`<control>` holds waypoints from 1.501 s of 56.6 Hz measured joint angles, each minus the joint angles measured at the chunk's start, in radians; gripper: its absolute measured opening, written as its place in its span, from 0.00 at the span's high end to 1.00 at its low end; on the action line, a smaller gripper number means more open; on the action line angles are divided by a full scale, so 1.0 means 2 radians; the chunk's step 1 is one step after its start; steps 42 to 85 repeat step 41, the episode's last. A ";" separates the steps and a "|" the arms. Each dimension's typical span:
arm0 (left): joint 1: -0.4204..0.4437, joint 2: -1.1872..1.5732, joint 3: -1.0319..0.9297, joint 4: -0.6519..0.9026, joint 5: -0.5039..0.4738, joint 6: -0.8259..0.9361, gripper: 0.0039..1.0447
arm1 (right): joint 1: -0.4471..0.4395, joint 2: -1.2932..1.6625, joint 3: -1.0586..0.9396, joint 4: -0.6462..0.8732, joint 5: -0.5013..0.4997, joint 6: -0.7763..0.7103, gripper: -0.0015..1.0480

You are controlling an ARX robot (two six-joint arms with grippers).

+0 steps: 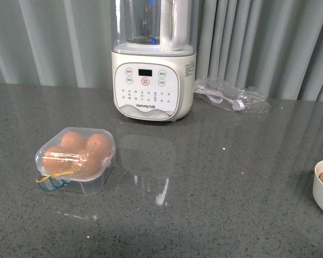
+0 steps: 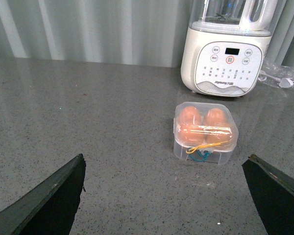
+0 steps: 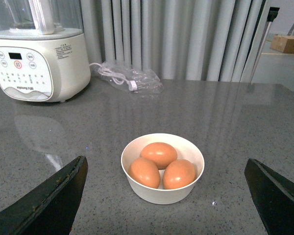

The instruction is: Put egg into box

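The box [image 1: 75, 160] is a small clear plastic case on the grey table, left of centre, with its lid down, brown eggs inside and yellow and blue bands at its front. In the left wrist view the box [image 2: 204, 132] lies ahead of my open left gripper [image 2: 165, 159], well beyond the fingertips. Three loose brown eggs, one of them the egg [image 3: 158, 153], lie in a white bowl [image 3: 161, 195]. My open right gripper [image 3: 165, 160] hangs in front of that bowl, holding nothing. The front view shows the bowl [image 1: 322, 196] at the right edge and neither arm.
A white blender [image 1: 153, 80] with a clear jug stands at the back centre, behind the box. A clear plastic bag holding a cable [image 1: 231, 98] lies to its right. Grey curtains hang behind the table.
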 joint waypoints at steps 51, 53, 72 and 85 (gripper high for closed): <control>0.000 0.000 0.000 0.000 0.000 0.000 0.06 | 0.000 0.000 0.000 0.000 0.000 0.000 0.07; 0.000 0.000 0.000 0.000 0.000 0.000 0.06 | 0.000 0.000 0.000 0.000 0.000 0.000 0.07; 0.000 0.000 0.000 0.000 0.000 0.000 0.06 | 0.000 0.000 0.000 0.000 0.000 0.000 0.07; 0.000 0.000 0.000 0.000 0.000 0.000 0.06 | 0.000 0.000 0.000 0.000 0.000 0.000 0.07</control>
